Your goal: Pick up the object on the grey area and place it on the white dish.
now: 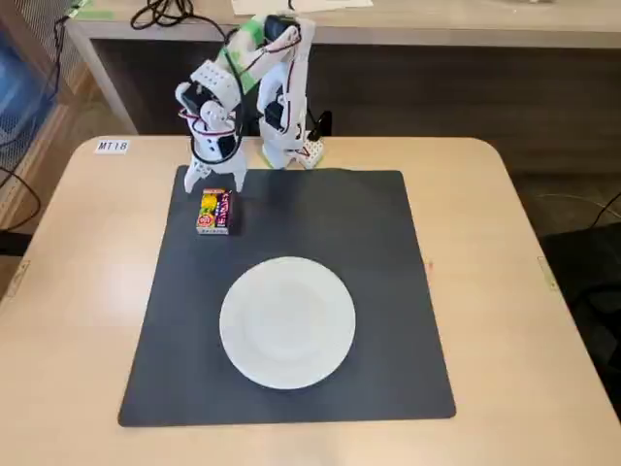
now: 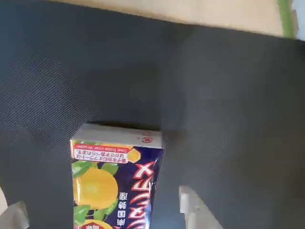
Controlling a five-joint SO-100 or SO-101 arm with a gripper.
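Wrist view: my fingertips [image 2: 193, 210] show at the bottom edge, one white tip at right, a sliver of the other at the far bottom left. Jaws spread wide, nothing pinched. The packet [image 2: 116, 183] lies flat on the mat [image 2: 214, 95] between the tips. The right tip is just beside its edge; I cannot tell if it touches. The left tip is clear of it. The wrapper shows a yellow citrus print, green leaves, red lettering on a dark panel and a white end flap on the far side. Past the mat's far edge there is a strip of beige table [image 2: 190, 12] and a bit of green tape [image 2: 285, 16] at top right.

Fixed view, near to far: plate [image 1: 287, 322] sits on the mat [image 1: 388, 243], in the mat's near half, roughly centred, nothing on it. Packet [image 1: 214, 211] lies near the mat's far left corner, well apart from the plate. My gripper [image 1: 214, 180] points down right over the packet's far end, tips astride it. My base [image 1: 286, 150] stands on the table [image 1: 543, 340] just past the mat's far edge. A white label [image 1: 113, 147] is stuck at the table's far left corner. Behind it are a desk and cables [image 1: 179, 12].
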